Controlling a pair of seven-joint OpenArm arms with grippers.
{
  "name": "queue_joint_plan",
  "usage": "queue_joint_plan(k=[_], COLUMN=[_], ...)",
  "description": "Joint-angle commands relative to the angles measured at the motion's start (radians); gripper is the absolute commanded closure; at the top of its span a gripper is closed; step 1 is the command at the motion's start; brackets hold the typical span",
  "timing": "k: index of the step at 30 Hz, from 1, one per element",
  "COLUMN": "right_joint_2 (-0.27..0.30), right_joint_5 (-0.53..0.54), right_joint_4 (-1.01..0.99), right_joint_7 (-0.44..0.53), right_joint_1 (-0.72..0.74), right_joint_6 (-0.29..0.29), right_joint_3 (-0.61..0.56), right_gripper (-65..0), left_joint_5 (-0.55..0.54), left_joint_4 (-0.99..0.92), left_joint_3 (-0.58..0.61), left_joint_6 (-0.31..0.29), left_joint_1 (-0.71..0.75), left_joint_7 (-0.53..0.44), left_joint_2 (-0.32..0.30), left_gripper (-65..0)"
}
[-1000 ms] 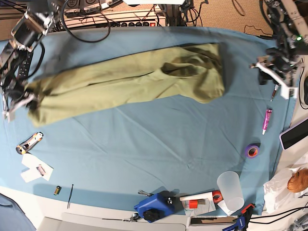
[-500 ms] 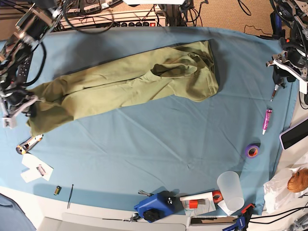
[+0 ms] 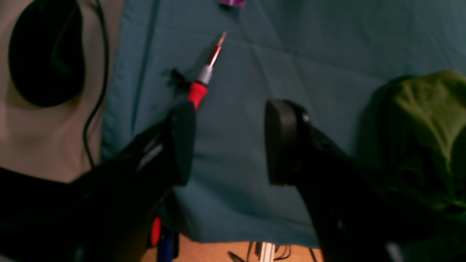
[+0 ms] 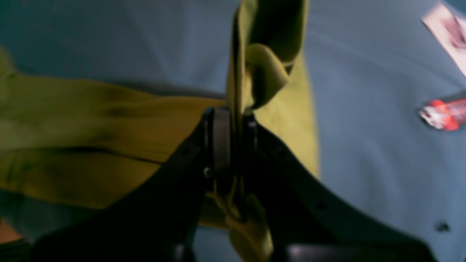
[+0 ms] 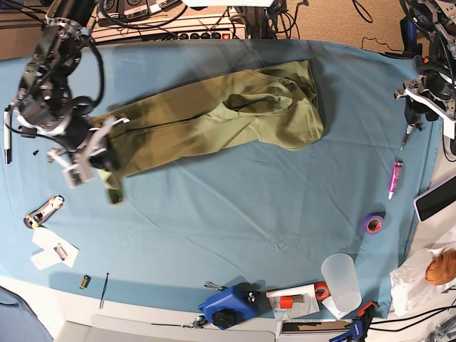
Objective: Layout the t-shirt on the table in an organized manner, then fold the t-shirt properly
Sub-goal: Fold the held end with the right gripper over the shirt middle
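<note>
The olive t-shirt [image 5: 228,114] lies bunched in a long diagonal band across the far half of the blue table [image 5: 235,214]. My right gripper [image 5: 100,158] is shut on the shirt's left end, which is raised, with a flap hanging below. In the right wrist view the gripper [image 4: 235,123] has its jaws pinched on a fold of the t-shirt [image 4: 109,127]. My left gripper [image 5: 420,100] hovers open at the table's right edge, apart from the shirt. The left wrist view shows this gripper [image 3: 227,142] holding nothing, with the t-shirt [image 3: 429,123] off to the right.
A red-handled screwdriver [image 5: 406,135] and a pink marker [image 5: 395,178] lie near the left gripper. A purple tape roll [image 5: 372,223], a plastic cup [image 5: 340,283] and a blue tool [image 5: 228,306] sit along the near side. A utility knife [image 5: 44,211] and papers [image 5: 53,249] lie near left.
My right gripper has carried the shirt's left end inward and up, shortening the band. The left gripper drew away to the right edge earlier and now holds still.
</note>
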Motion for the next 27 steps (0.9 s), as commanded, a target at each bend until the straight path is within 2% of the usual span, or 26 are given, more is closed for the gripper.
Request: queue_joint_plan(k=[1,5,8,13,17,23,27], right_joint_2=[0.016,0.003,0.003,0.003,0.003,0.003,0.008], right_joint_5=[0.015,0.006,-0.045,-0.142,-0.231,-0.229,-0.213], right_joint_4=[0.018,0.018,0.018,0.018,0.018,0.018,0.018], right_joint_7=[0.006,-0.01,-0.01,-0.01,-0.01,-0.058,-0.058], right_joint_1=[0.007,0.002,0.002,0.002,0.002,-0.014,-0.076], right_joint_6=[-0.009,-0.008,-0.014,-0.068,-0.122,-0.112,-0.089], right_joint_3=[-0.026,-0.16,-0.26,-0.395,-0.451,-0.489,-0.49], right_gripper=[0.0,0.0,0.0,0.0,0.0,0.0,-14.0], left_joint_5=[0.006,0.044,0.043,0.043,0.043,0.043,0.043], left_joint_4=[0.017,0.017,0.017,0.017,0.017,0.017,0.017], left_joint_3=[-0.005,-0.005,-0.005,-0.005,-0.005,-0.005,-0.005], left_joint_6=[-0.003,0.002,0.001,0.001,0.001,0.001,0.001], left_joint_1=[0.0,0.0,0.0,0.0,0.0,0.0,0.0], left_joint_7=[-0.019,-0.019,-0.019,-0.019,-0.02,-0.028,-0.035], left_joint_2=[-0.011,-0.011,-0.011,-0.011,-0.011,-0.011,-0.011], left_gripper=[-30.9,-30.9,-30.9,-30.9,-30.9,-30.9,-30.9])
